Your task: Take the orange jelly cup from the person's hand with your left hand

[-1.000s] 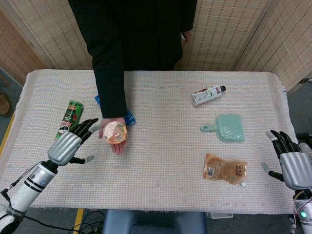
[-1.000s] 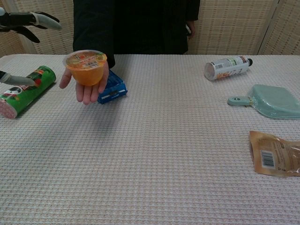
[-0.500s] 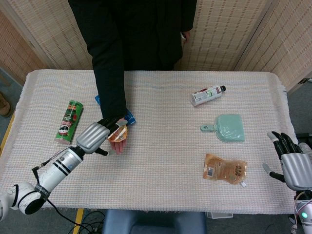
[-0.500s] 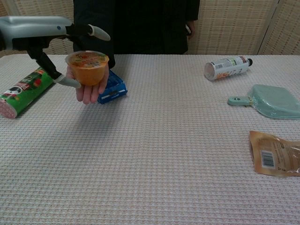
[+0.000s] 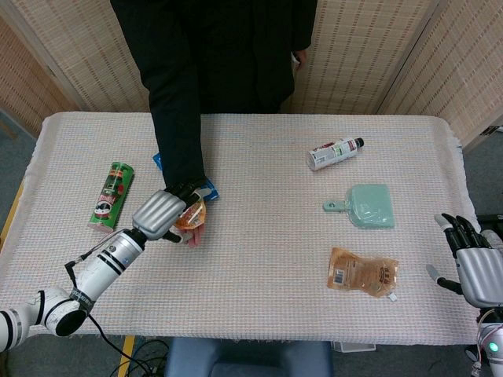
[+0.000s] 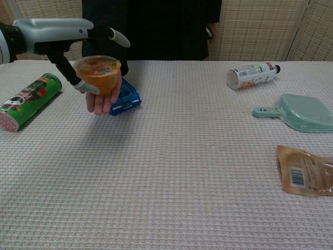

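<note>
The left hand [image 6: 78,39] arches over the orange jelly cup [image 6: 97,74] on the person's hand [image 6: 101,99] — fingers [image 6: 118,36] spread, not yet grasping it.

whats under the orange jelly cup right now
The orange jelly cup sits on the person's hand, held above the table. The blue box lies on the cloth beside it. The palm is covered by the cup.

Left robot hand [image 5: 160,214] now over jelly cup [image 6: 97,74]
</note>
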### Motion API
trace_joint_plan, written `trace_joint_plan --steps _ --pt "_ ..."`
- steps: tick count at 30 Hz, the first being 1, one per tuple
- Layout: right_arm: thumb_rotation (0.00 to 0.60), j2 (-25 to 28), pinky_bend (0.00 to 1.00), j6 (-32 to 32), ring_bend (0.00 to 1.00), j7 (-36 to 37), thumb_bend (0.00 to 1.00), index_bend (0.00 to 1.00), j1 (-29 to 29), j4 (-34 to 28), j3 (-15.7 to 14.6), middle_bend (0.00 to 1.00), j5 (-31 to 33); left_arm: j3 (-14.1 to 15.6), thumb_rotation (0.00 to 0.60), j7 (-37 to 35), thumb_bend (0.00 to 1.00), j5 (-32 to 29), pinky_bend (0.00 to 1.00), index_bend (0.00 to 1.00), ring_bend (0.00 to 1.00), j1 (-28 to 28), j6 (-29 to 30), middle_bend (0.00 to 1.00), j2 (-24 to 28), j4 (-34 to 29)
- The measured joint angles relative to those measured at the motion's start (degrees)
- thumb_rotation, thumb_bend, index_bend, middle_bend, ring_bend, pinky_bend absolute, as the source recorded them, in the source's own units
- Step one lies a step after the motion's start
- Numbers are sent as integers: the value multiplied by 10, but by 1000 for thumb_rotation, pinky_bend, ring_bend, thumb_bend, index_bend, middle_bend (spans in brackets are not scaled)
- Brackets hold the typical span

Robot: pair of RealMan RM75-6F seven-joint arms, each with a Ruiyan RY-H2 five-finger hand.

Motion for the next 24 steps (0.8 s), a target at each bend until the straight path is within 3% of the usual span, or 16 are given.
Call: trace_joint_plan --steps 5,13,18,24 --pt "600 -1 251 1 115 3 246 52 -1 1 0 89 1 2 600 11 236 -5 245 290 23 -9 1 14 -14 13" --pt "600 -1 251 5 115 8 246 52 -7 5 -1 89 5 2 600 10 260 7 632 546 343 -7 57 318 -57 65" --pt "600 -2 251 8 115 7 247 52 -7 4 -1 89 1 4 600 -28 260 29 728 569 427 0 79 417 -64 78" --pt "600 -2 251 10 115 6 248 52 -7 2 -2 89 -3 16 600 -61 260 68 742 562 441 19 112 445 -36 52"
